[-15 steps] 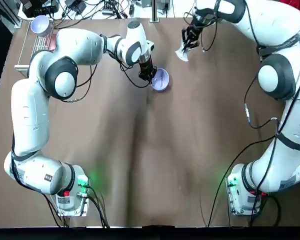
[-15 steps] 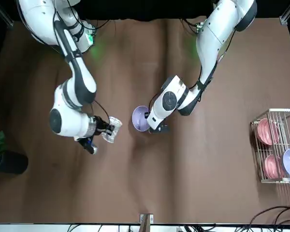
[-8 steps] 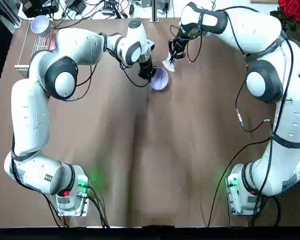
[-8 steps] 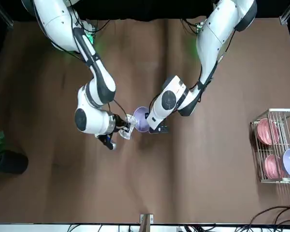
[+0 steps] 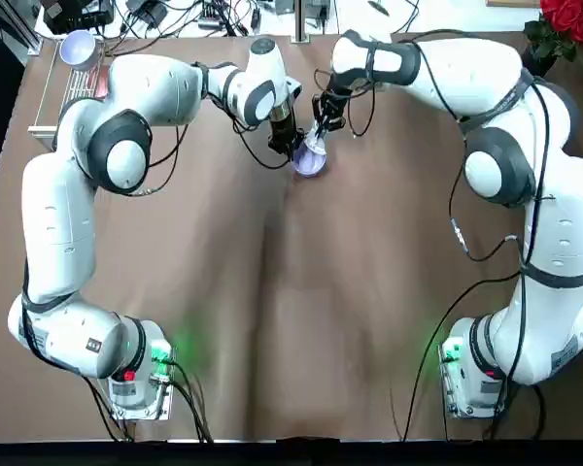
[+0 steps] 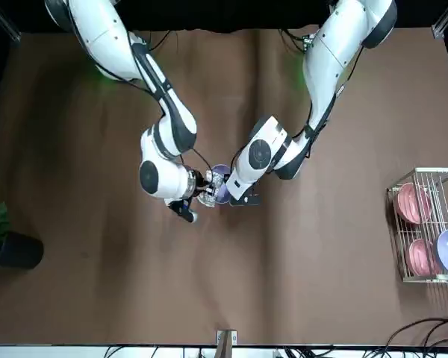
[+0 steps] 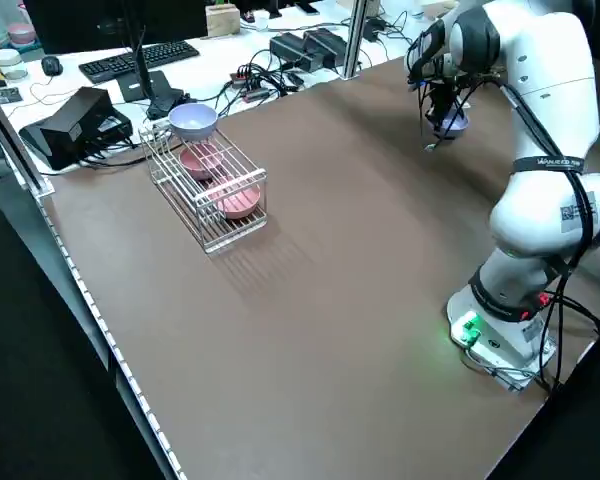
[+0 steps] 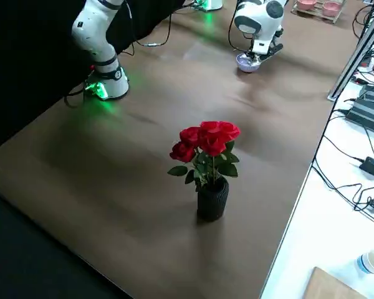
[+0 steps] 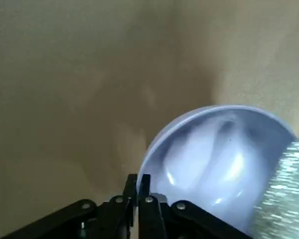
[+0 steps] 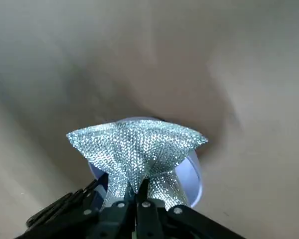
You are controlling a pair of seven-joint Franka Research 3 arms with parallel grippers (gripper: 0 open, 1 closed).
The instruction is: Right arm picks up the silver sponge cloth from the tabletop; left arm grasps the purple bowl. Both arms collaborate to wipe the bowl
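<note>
The purple bowl (image 5: 311, 161) sits tilted on the tabletop (image 5: 301, 311) at the far middle. My left gripper (image 5: 290, 146) is shut on its rim, which shows in the left wrist view, where its fingers pinch the bowl (image 9: 219, 154) edge. My right gripper (image 5: 323, 124) is shut on the silver sponge cloth (image 5: 317, 146) and holds it against the bowl's open side. In the right wrist view the cloth (image 10: 137, 147) spreads out over the bowl (image 10: 193, 177). In the front view the cloth (image 6: 207, 195) touches the bowl (image 6: 221, 183).
A wire rack (image 6: 425, 231) with pink dishes and a second lavender bowl stands at the robot's far left (image 5: 73, 78). A dark vase with red roses (image 8: 209, 168) stands at the robot's far right corner (image 5: 564, 24). Cables lie beyond the table's far edge.
My right arm has swung leftward with the cloth, from well apart from the bowl to right against it. The left gripper and bowl have stayed put.
</note>
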